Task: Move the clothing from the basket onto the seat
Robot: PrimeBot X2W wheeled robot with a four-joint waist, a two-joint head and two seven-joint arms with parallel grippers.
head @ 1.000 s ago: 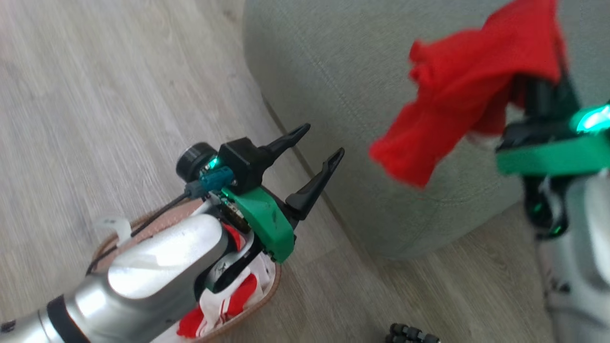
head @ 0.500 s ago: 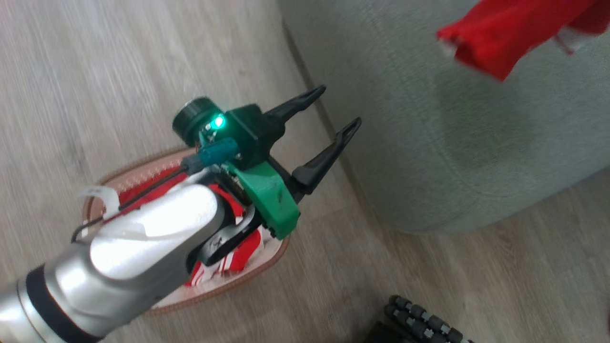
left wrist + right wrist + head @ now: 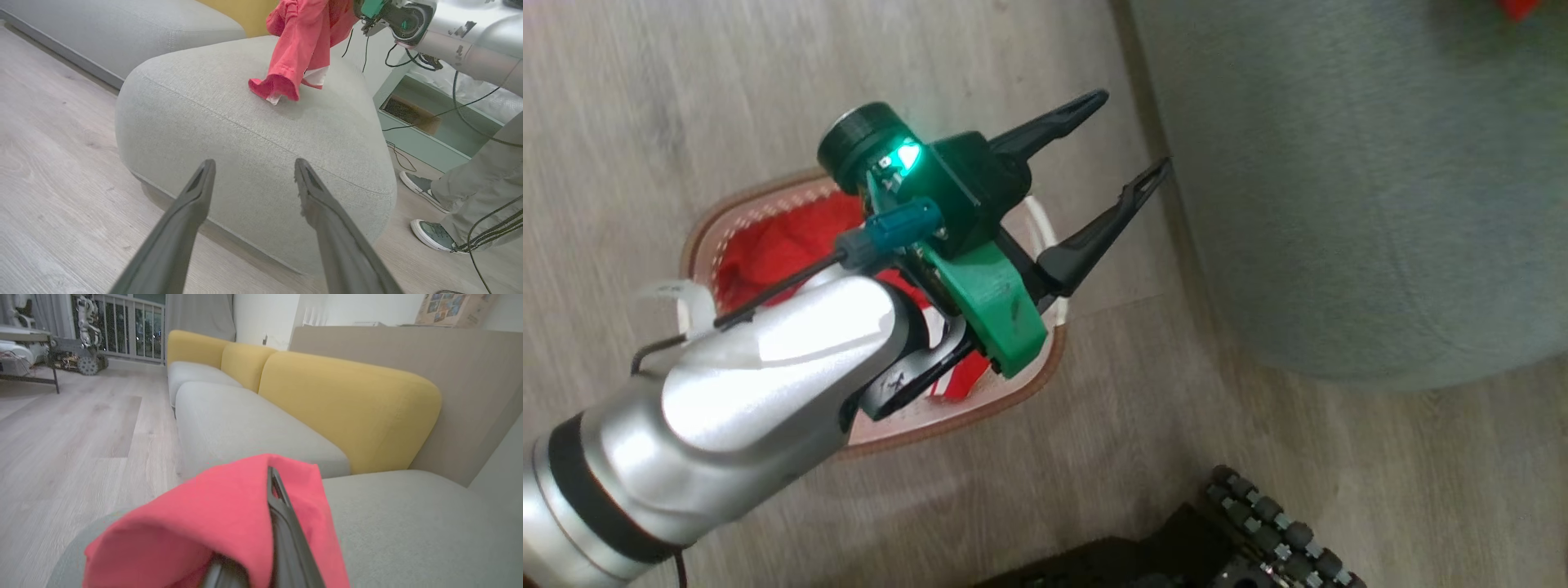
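Pale wood floor (image 3: pixel 645 82), big grey-green seat (image 3: pixel 253 155) ahead. Over the cushion the right gripper (image 3: pixel 272 475) is clamped tight on a red garment (image 3: pixel 304 49). Its hem looks to be brushing the seat's top, in from the near corner, but it's not let go yet. More red and white clothing (image 3: pixel 776 245) lies in the basket (image 3: pixel 980 412), on the floor just off the seat's rounded corner. Above it hangs the left gripper (image 3: pixel 1134 131), jaws wide, empty. Plenty of bare cushion; a person's shoes (image 3: pixel 433 234) stand by the far side.
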